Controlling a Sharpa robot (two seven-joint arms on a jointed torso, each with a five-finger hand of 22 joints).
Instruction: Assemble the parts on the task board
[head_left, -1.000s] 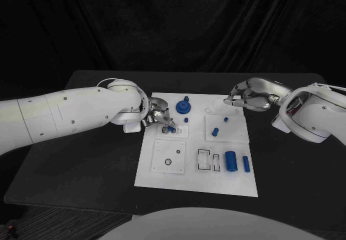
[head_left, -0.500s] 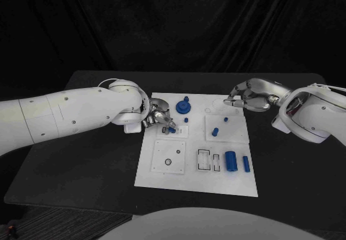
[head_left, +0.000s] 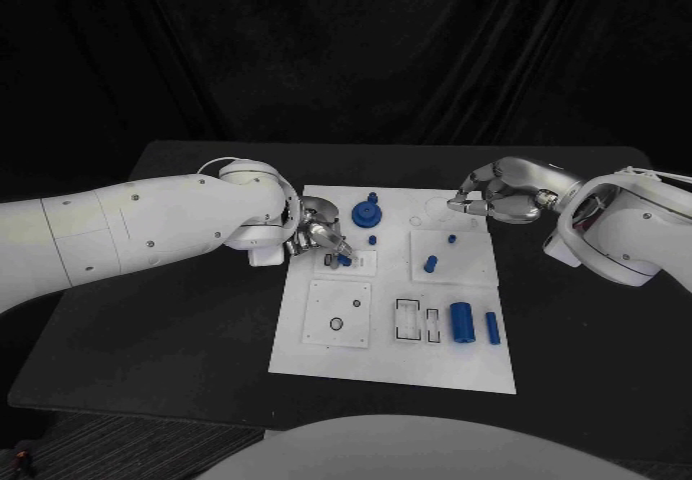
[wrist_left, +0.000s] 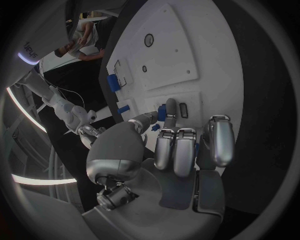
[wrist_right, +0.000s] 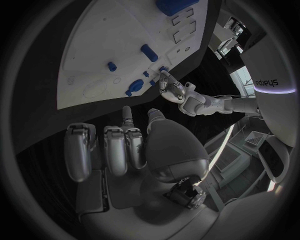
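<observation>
The white task board (head_left: 389, 365) lies in the middle of the table. My left hand (head_left: 317, 238) hovers over its left side and pinches a small blue part (head_left: 342, 260) just above a small square inset (head_left: 361, 264). In the left wrist view the small blue part (wrist_left: 161, 115) sits between the fingertips of the left hand (wrist_left: 181, 150), close to the board (wrist_left: 169, 45). My right hand (head_left: 498, 196) hangs by the board's far right corner, fingers curled in and holding nothing. The right hand (wrist_right: 125, 145) is off the board (wrist_right: 106, 55) in the right wrist view too.
On the board are a round blue gear-like part (head_left: 368, 212), a small peg (head_left: 372, 240), two short blue pieces (head_left: 451, 239) (head_left: 431, 264), a thick blue cylinder (head_left: 462, 321) and a thin one (head_left: 492, 327). A square plate with a hole (head_left: 338, 312) lies near left.
The left hand's fingertips have edged slightly right with the small blue part, over the square inset. The right hand has stayed where it was.
</observation>
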